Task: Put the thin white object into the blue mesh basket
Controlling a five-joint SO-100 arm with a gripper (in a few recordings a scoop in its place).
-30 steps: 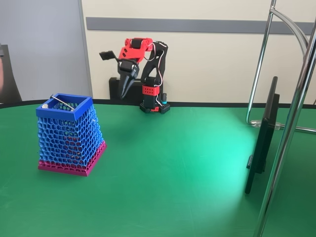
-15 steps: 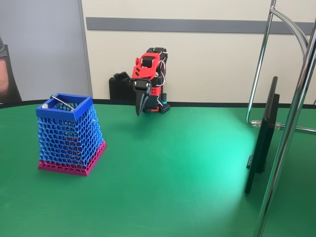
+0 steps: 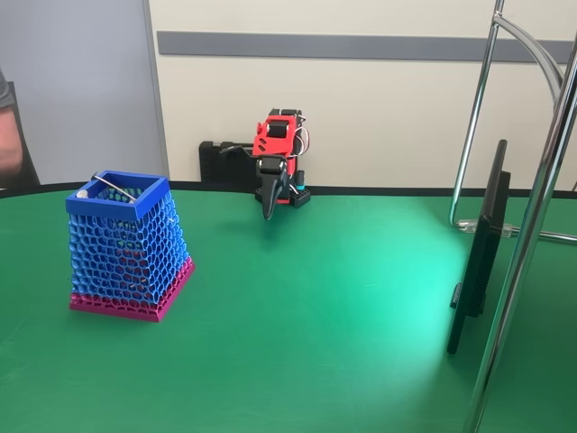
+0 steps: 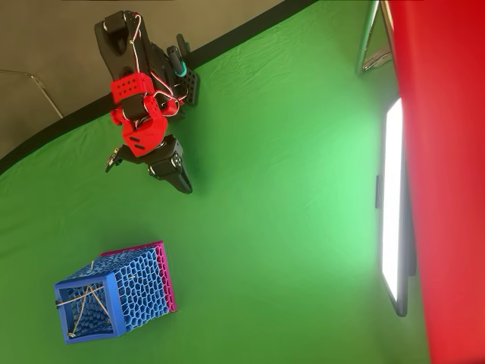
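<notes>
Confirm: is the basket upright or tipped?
Upright: the blue mesh basket stands on its pink base, rim up, a grey rod across it.

Red arm (image 3: 278, 135) folded, fingers (image 3: 268, 209) pointing down, closed

The arm (image 3: 278, 149) has red printed housings with black motor blocks. Red, white and black cables loop along its upper links. The gripper (image 4: 184, 184) has black tapered fingers. Small dark holes dot the red shells.

Green table (image 3: 343, 298) with blue mesh basket (image 3: 126, 248), arm base (image 3: 283, 195)
</notes>
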